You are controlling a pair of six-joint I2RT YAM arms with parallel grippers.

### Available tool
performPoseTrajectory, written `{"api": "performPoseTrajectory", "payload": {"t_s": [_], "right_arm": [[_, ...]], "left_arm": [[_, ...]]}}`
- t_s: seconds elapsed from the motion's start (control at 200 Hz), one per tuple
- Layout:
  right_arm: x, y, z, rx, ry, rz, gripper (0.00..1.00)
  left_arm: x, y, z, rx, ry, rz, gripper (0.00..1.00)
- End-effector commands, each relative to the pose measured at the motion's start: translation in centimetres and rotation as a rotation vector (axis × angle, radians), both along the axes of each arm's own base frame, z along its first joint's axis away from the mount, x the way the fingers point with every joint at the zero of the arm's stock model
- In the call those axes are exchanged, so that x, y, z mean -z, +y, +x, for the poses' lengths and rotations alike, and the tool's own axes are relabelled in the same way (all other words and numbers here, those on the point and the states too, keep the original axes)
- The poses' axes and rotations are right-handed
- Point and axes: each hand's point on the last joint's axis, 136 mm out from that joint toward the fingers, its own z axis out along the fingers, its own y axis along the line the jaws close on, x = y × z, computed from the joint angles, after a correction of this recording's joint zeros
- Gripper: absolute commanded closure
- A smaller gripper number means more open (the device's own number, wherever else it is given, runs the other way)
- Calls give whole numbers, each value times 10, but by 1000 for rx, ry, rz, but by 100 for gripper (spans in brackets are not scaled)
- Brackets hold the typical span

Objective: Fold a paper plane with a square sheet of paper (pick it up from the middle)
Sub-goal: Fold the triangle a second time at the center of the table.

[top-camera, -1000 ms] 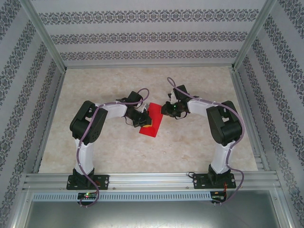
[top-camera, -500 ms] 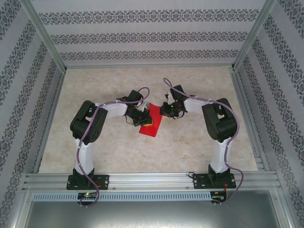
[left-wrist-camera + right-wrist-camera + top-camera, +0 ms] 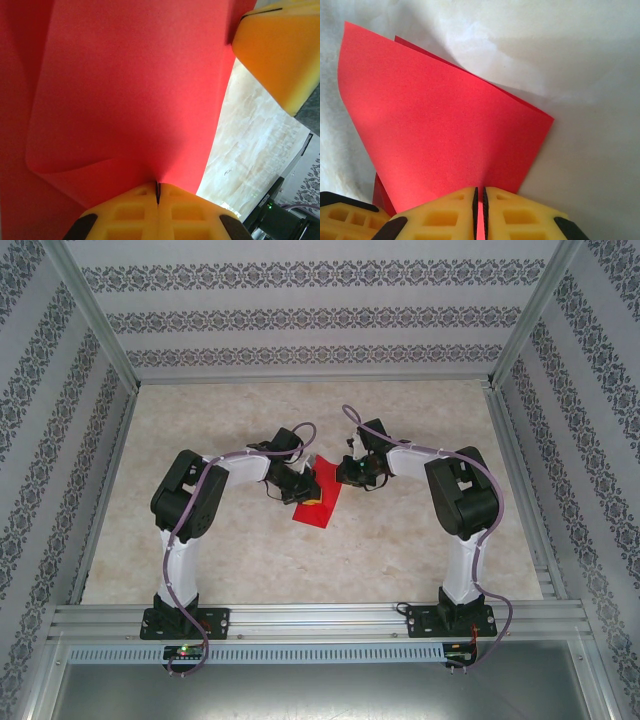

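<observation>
The square sheet of paper (image 3: 318, 504) is bright red and folded into a narrower two-layer shape at the table's middle, between the two arms. My left gripper (image 3: 304, 486) is shut on its left side; in the left wrist view the yellow pads (image 3: 130, 215) pinch the paper (image 3: 125, 90) at a crease, and it bows upward. My right gripper (image 3: 342, 473) is shut on the sheet's upper right edge. In the right wrist view the paper (image 3: 440, 125) runs into the thin slit of that gripper (image 3: 480, 197). A yellow finger (image 3: 280, 55) of the right gripper shows in the left wrist view. The paper plane is not yet made.
The marbled beige table (image 3: 240, 560) is fenced by an aluminium frame, with rails on the left (image 3: 100, 490), on the right (image 3: 522, 490) and along the near edge (image 3: 320, 620). Patterned walls (image 3: 320, 320) stand behind and at both sides.
My right gripper has moved a little left onto the paper's edge and closed on it. The left gripper has stayed shut on the paper and barely shifted.
</observation>
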Motion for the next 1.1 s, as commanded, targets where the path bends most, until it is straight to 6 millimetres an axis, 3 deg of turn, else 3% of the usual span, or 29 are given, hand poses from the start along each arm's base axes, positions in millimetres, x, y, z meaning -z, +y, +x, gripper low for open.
{"api": "performPoseTrajectory", "payload": {"t_s": [0.0,0.555,0.839,1.094], "right_arm": [[10,-1,-7,-19,21,-43,86],[11,-7,-8,-23,18,-65,86],[-16,-1,-1,-15,-39,20,80],[-24,0,-5,-7,-47,50,80]], "left_arm": [[3,-2,0,26,-9,23,96],[-7,-8,1,36,-23,13,96],[-19,-10,-12,57,-29,14,95],[-10,-5,-19,55,-22,51,95]]}}
